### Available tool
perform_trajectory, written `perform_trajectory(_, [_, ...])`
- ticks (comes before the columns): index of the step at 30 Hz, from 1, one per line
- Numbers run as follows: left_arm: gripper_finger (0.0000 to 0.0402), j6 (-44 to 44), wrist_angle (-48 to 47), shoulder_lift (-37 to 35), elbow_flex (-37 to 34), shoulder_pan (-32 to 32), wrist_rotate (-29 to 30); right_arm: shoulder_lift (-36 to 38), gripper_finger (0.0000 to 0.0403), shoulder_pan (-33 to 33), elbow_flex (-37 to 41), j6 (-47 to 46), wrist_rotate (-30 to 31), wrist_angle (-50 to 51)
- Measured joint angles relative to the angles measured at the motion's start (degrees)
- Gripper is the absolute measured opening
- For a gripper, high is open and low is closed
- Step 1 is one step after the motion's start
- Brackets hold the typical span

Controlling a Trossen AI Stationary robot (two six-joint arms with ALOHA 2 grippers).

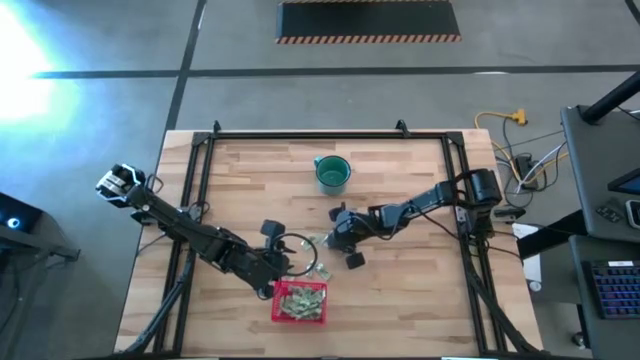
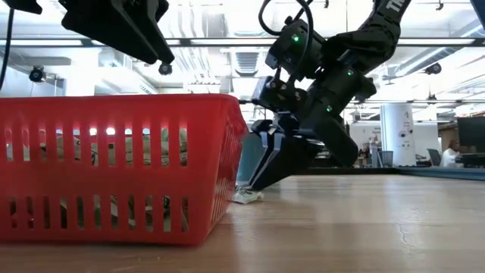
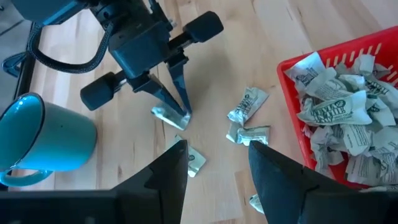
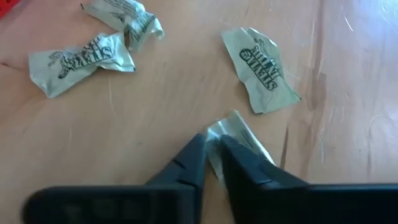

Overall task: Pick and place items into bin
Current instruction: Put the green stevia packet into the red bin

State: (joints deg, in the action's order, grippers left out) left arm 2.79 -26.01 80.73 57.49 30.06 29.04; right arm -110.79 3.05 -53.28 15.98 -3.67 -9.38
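Loose packets lie between the teal cup and the packet-filled red bin. The right gripper reaches down, pinching one packet on the table; the left gripper hovers beside the bin, fingers parted, empty.

Packets' print partly legible

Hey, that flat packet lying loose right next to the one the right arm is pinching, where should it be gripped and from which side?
Judging by its pose, come straight down from above. The loose packet lies flat on the table, so a side approach finds nothing to grip. Pinch across its narrower width near a crimped end, where the wrapper lifts a little. The right end effector is already shut on its own packet.
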Motion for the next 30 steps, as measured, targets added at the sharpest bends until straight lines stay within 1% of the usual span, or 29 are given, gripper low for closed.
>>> perform_trajectory(2, [0.0154,0.0,-0.1,0.0,0.0,0.0,0.0,0.0,0.0016,0.0,0.0,0.5,0.3,0.2])
perform_trajectory(5, [0.0154,0.0,-0.1,0.0,0.0,0.0,0.0,0.3,0.001,0.0,0.0,0.7,0.7,0.6])
perform_trajectory(12, [0.0154,0.1,-0.1,0.0,0.0,-0.1,0.0,3.2,0.0008,0.9,0.2,0.8,1.4,3.5])
perform_trajectory(22, [0.0154,0.0,-0.2,0.0,0.0,0.0,0.0,7.7,0.0008,3.5,0.2,1.2,1.1,5.0])
perform_trajectory(30, [0.0154,0.0,-0.3,0.0,0.0,0.0,0.0,11.5,0.0008,6.9,0.2,3.0,5.6,4.9])
